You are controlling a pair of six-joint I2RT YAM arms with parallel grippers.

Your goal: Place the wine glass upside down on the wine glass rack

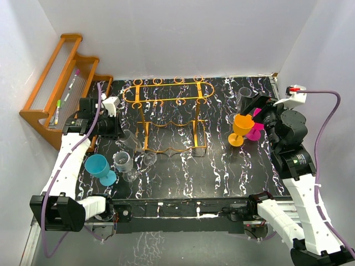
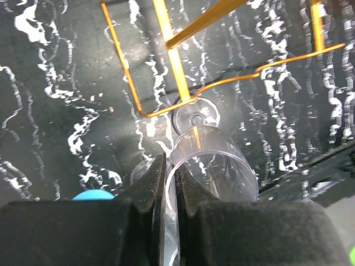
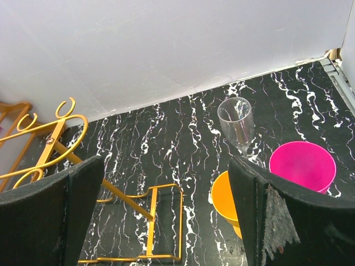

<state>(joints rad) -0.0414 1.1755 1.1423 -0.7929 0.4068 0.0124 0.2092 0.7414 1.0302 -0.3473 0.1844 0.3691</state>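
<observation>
Left gripper (image 2: 171, 173) is clamped narrow on the wall of the clear stemmed wine glass (image 2: 217, 160), one finger inside the bowl and one outside, low in the centre of the left wrist frame. That grip leaves stem and foot free, which looks deliberate, since the foot end is what has to meet the wire. The glass stands nearly upright, mouth toward the camera, with its round foot (image 2: 195, 117) pointing away, right at a low bar of the orange-gold wire wine glass rack (image 1: 166, 100); whether it touches the wire I cannot tell. In the top view the rack stands in the upper middle of the frame on the black, white-veined marble tabletop (image 1: 222, 166). The glass sits at the rack's lower left corner, down low and nowhere near the looped top rails, so by my read the lift and the flip are not yet done. Just below it, at lower left, stand a teal goblet (image 1: 97, 165) and a grey cup (image 1: 123, 162). At the right of the frame the right gripper (image 3: 166, 183) is spread wide with nothing between its fingers, parked by an orange goblet (image 1: 239, 126), a magenta goblet (image 3: 302, 164) and a clear flute (image 3: 236, 119), likely keeping clear of the work.
</observation>
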